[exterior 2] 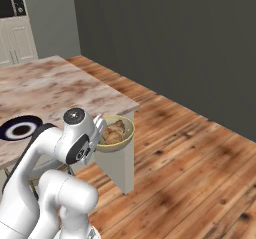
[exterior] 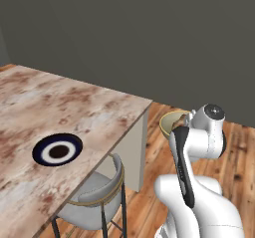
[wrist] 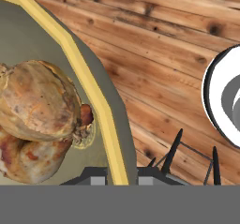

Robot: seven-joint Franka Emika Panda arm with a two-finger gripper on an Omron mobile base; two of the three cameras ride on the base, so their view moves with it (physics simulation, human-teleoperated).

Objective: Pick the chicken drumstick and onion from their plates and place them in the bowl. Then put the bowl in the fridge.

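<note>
My gripper is shut on the rim of the olive-tan bowl and holds it in the air past the table's corner. In the bowl lie two golden-brown pieces: the roundish onion on top and the chicken drumstick under it. From the right base view the bowl hangs beside the hand, above the wooden floor. The left base view shows the bowl partly behind the arm. The fridge is out of view.
The marbled table ends close to the bowl's left. On it lies a dish ringed in dark blue and white. A grey stool stands under the table's edge. A dark wall closes the far side, with wooden floor in front.
</note>
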